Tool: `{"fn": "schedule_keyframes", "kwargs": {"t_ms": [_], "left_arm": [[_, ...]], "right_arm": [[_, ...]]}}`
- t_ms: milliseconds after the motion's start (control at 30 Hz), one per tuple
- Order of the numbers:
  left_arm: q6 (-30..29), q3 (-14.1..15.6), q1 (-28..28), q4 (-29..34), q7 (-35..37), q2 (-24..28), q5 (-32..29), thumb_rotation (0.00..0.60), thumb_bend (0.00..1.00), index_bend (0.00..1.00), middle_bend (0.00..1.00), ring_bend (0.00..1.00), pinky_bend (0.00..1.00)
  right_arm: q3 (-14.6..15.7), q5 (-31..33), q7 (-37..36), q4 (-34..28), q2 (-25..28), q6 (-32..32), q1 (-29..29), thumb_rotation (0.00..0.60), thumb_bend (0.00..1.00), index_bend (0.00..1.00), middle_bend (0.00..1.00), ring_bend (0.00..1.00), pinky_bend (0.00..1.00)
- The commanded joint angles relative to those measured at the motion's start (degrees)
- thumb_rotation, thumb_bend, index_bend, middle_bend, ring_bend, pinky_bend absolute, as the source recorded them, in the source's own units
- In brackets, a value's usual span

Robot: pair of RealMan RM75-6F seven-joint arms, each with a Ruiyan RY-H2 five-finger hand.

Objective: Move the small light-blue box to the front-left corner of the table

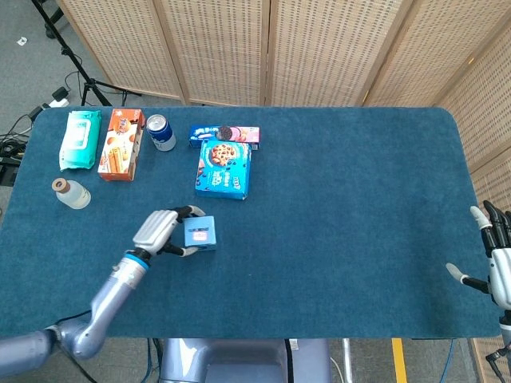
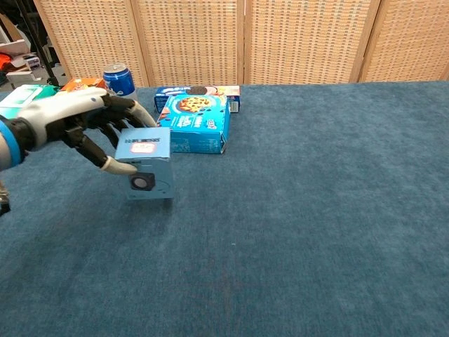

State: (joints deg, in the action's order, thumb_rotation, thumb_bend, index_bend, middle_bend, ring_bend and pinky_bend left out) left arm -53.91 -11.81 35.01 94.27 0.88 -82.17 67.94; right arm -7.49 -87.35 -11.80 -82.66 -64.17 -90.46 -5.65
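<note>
Small light-blue box [image 1: 200, 234] [image 2: 146, 171] gripped by the left hand [image 1: 158, 231] [image 2: 78, 125], thumb against its near-left side and fingers [image 2: 130, 109] over its far side; seemingly raised slightly off the blue tabletop [image 1: 335, 199], left of centre, toward the front edge but short of the front-left corner. Printed label on top, round dark spot on the front face. Behind it, toward the back edge: blue cookie box [image 1: 223, 168] lying flat, with a narrow cookie packet [image 1: 224, 134] just beyond. Further left along the back edge: blue can [image 1: 160, 132] upright, orange snack box [image 1: 122, 144], green wipes pack [image 1: 81, 139]. Small clear bottle [image 1: 71, 193] upright near the left edge, contents impossible to make out. Right hand [image 1: 495, 259] at the front-right corner, holding nothing, fingers spread
</note>
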Motion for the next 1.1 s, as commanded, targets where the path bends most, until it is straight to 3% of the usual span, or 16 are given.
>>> {"fn": "schedule_keyframes", "kwargs": {"t_ms": [33,233,400,500,600,667,733,800,900,1100], "left_arm": [[0.95,3.58,-2.99,1.47,7.22,9.28,7.79,0.600,0.28,0.34,0.45,0.38,0.38],[-4.31,10.44,-7.81,-4.59,20.57,14.14,20.10,0.600,0.29,0.34,0.45,0.38,0.38],[-6.79,15.90,-9.87,-15.08,34.22,11.53,26.22,0.600,0.29,0.35,0.45,0.38,0.38],[-6.73,17.51,-9.74,-20.73,40.02,9.44,27.82,0.600,0.30,0.35,0.45,0.38,0.38],[-7.42,18.46,-9.63,-25.14,42.45,7.52,29.21,0.600,0.29,0.35,0.45,0.38,0.38],[-8.06,18.81,-9.54,-27.58,43.04,6.41,29.87,0.600,0.27,0.32,0.35,0.32,0.37],[-8.13,19.10,-9.45,-28.85,42.71,5.87,30.14,0.600,0.18,0.13,0.10,0.10,0.21],[-7.78,19.65,-9.24,-29.19,42.05,6.02,30.48,0.600,0.08,0.01,0.00,0.00,0.05],[-9.40,19.47,-9.58,-28.25,40.84,7.19,30.38,0.600,0.01,0.00,0.00,0.00,0.00],[-15.80,19.68,-11.78,-24.42,38.73,11.13,30.93,0.600,0.01,0.00,0.00,0.00,0.00]], "right_arm": [[0.15,-0.32,0.63,-0.15,-0.15,-0.08,-0.04,0.600,0.00,0.00,0.00,0.00,0.00],[0.58,-1.20,2.30,-0.71,-0.52,-0.53,0.03,0.600,0.00,0.00,0.00,0.00,0.00],[0.92,-1.88,3.37,-1.04,-0.78,-0.68,0.00,0.600,0.00,0.00,0.00,0.00,0.00],[0.97,-1.94,3.56,-1.08,-0.84,-0.72,0.01,0.600,0.00,0.00,0.00,0.00,0.00],[0.85,-1.72,3.44,-1.06,-0.81,-0.72,0.02,0.600,0.00,0.00,0.00,0.00,0.00],[0.74,-1.49,3.25,-1.02,-0.77,-0.63,0.01,0.600,0.00,0.00,0.00,0.00,0.00],[0.69,-1.39,3.07,-1.00,-0.71,-0.61,0.02,0.600,0.00,0.00,0.00,0.00,0.00],[0.64,-1.33,2.82,-0.99,-0.64,-0.70,0.06,0.600,0.00,0.00,0.00,0.00,0.00],[0.53,-1.18,2.38,-0.98,-0.51,-0.80,0.14,0.600,0.00,0.00,0.00,0.00,0.00],[0.43,-1.13,1.54,-1.00,-0.21,-1.03,0.26,0.600,0.00,0.00,0.00,0.00,0.00]]}}
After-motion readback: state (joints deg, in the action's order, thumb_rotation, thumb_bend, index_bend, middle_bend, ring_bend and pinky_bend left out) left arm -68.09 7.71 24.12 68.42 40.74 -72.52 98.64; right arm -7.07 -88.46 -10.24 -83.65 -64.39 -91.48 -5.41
